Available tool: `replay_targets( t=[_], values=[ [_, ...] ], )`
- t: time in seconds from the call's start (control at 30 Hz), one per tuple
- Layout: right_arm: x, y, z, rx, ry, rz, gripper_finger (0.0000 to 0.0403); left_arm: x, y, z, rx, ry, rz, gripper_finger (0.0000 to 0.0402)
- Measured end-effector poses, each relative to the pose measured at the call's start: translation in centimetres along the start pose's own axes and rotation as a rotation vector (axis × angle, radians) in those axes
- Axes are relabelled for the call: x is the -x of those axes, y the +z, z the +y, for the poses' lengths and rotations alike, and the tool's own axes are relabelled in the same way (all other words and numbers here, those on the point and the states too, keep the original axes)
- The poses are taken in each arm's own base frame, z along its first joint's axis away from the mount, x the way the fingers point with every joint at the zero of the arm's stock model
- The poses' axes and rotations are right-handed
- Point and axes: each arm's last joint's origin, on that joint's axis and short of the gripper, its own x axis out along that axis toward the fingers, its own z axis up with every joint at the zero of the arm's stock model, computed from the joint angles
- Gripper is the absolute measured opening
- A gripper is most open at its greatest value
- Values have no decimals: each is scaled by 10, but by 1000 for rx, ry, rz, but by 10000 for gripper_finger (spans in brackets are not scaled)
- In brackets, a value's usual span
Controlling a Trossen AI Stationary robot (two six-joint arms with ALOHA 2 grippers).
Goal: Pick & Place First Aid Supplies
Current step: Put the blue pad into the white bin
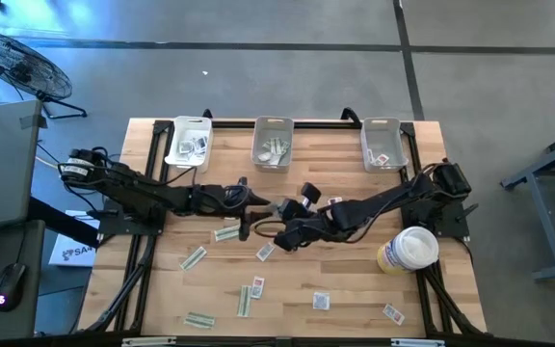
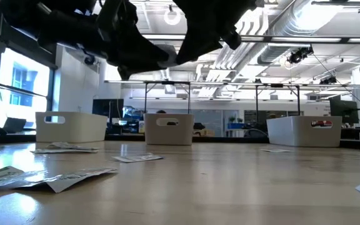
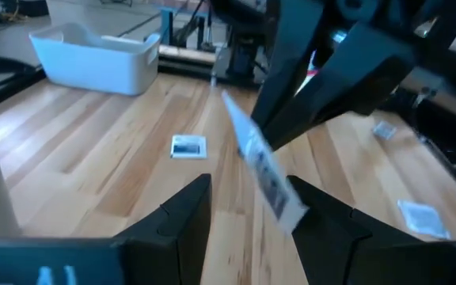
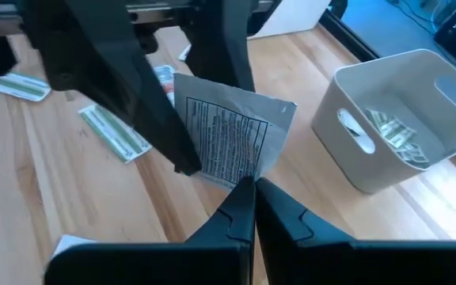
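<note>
Three bins (image 1: 273, 143) line the table's (image 1: 355, 280) far edge.

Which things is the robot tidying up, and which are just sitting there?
Part of the job:
- packet pinched in the shut right gripper, with the open left gripper beside it
- loose packets on the table
- three bins holding sorted packets

Just sitting there:
- round tub
- fan on the floor
</note>
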Motion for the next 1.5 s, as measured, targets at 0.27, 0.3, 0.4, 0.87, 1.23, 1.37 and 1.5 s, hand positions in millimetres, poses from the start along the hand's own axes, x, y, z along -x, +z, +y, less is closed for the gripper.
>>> replay_targets(
  t=[0.27,0.3,0.4,0.87,1.23,1.37,1.5],
  values=[
    [-1,1,-1,0,-19,-9,1,0,1,0,3,1,-16,108],
    [-1,1,-1,1,-20,-9,2,0,1,0,3,2,-16,87],
    [-1,1,-1,0,-19,-9,4,0,2,0,3,2,-16,20],
    [20,13,-12,70,3,-30,99,6,5,4,-63,125,2,2],
    [38,16,-23,19,102,51,176,65,54,49,-207,847,287,1],
    [37,13,-22,32,138,95,176,78,57,87,-120,1066,379,1],
    [37,11,-23,27,131,113,176,85,51,128,-10,1246,438,0]
  ],
)
